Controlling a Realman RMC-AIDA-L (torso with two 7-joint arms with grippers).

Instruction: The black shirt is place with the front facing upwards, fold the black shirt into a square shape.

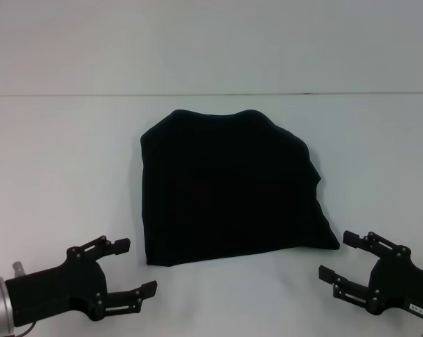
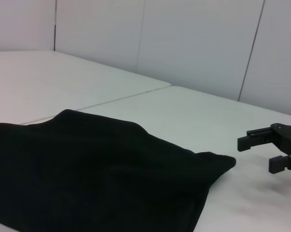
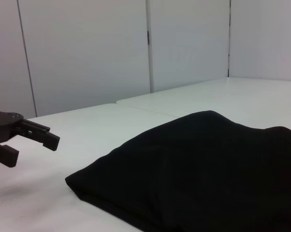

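The black shirt [image 1: 229, 186] lies on the white table as a folded, roughly square bundle in the middle of the head view; no lettering shows. It also fills the lower part of the left wrist view [image 2: 87, 169] and the right wrist view [image 3: 203, 169]. My left gripper [image 1: 132, 267] is open near the table's front left, just off the shirt's near left corner and apart from it. My right gripper [image 1: 337, 256] is open at the front right, beside the shirt's near right corner, holding nothing. Each one shows in the other's wrist view: right gripper [image 2: 257, 153], left gripper [image 3: 32, 147].
The white table [image 1: 64, 161] has a seam line [image 1: 92, 94] running across behind the shirt. Plain light wall panels [image 2: 193, 38] stand beyond the table.
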